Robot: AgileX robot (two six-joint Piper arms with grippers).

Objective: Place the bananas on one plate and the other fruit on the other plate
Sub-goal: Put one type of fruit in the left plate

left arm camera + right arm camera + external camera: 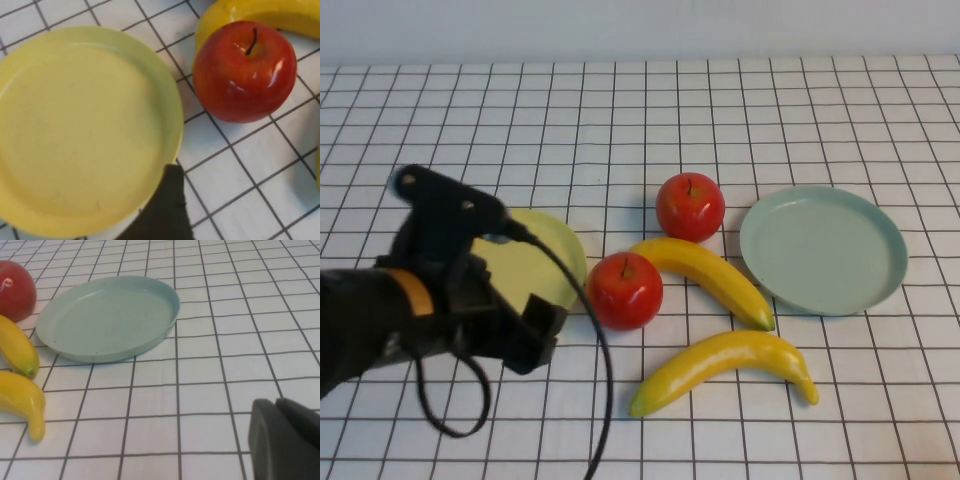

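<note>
My left gripper (525, 335) hovers over the near edge of the round pale yellow plate (555, 262); whether its fingers are spread I cannot tell. Both shiny red apples, the near one (624, 290) just beside that plate and the far one (690, 206), lie on the gridded cloth, as do both glossy yellow bananas (720, 365); the round blue-green plate (823, 249) is bare. Nothing seems sorted yet. Next I judge I must reach for the near apple. My right gripper (285, 440) rests pressed together, near the blue-green plate
</note>
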